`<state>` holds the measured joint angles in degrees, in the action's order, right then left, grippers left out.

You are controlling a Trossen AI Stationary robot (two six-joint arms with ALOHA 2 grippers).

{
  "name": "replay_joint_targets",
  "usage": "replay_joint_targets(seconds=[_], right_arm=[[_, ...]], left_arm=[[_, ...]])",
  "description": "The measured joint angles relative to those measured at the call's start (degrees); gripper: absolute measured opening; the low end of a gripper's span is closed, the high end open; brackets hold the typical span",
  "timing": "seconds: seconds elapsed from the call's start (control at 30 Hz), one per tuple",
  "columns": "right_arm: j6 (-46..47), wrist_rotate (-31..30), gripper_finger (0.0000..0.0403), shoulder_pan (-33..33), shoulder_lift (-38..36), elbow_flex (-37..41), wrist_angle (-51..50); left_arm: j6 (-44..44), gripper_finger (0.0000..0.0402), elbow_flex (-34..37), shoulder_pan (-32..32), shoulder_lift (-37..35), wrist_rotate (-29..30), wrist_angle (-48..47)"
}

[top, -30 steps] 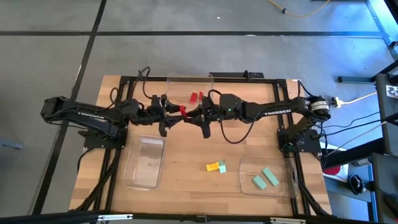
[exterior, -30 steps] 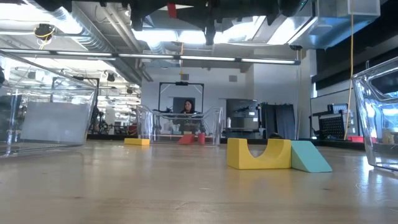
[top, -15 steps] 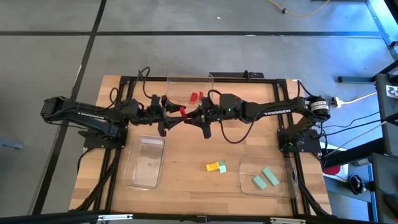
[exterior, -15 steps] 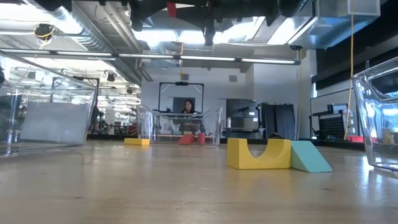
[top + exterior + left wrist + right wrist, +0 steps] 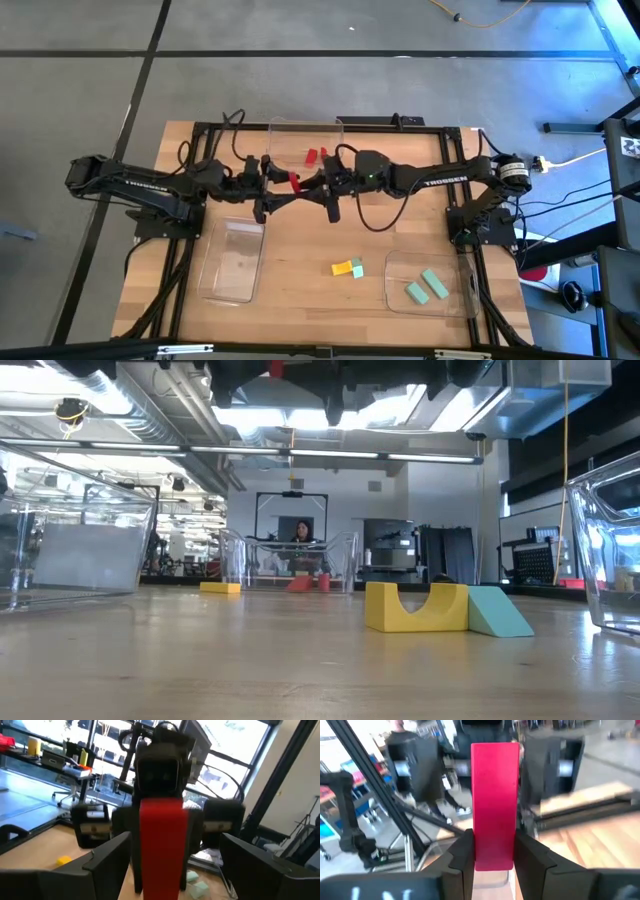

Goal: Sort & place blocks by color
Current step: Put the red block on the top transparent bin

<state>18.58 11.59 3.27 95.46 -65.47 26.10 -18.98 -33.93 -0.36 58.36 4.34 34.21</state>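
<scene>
Risk sits with the red block (image 5: 494, 805), aloft mid-tabletop: right gripper (image 5: 492, 860) fingers clamp only its end, left gripper (image 5: 165, 865) fingers spread clear — it could pivot and drop outside the far tray (image 5: 305, 126).

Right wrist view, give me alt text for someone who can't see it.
The right gripper is shut on an upright red block, held high above the wooden table. Facing it, the left gripper stands open, one finger on either side of the block.

Grey concrete floor (image 5: 80, 90) crossed by dark lines surrounds the wooden table (image 5: 300, 290); ceiling lights glow overhead.
</scene>
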Motion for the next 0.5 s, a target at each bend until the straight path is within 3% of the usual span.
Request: replay_joint_targets(seconds=[0.3,0.5], right_arm=[[0.2,-0.7,0.0104,0.0,0.0,0.0,-2.3],[0.2,-1.4,0.0104,0.0,0.0,0.0,-1.6]], left_arm=[[-0.4,0.0278,0.0,0.0,0.0,4.7,-0.2],[-0.4,0.0198,0.0,0.0,0.0,5.4,-1.1]])
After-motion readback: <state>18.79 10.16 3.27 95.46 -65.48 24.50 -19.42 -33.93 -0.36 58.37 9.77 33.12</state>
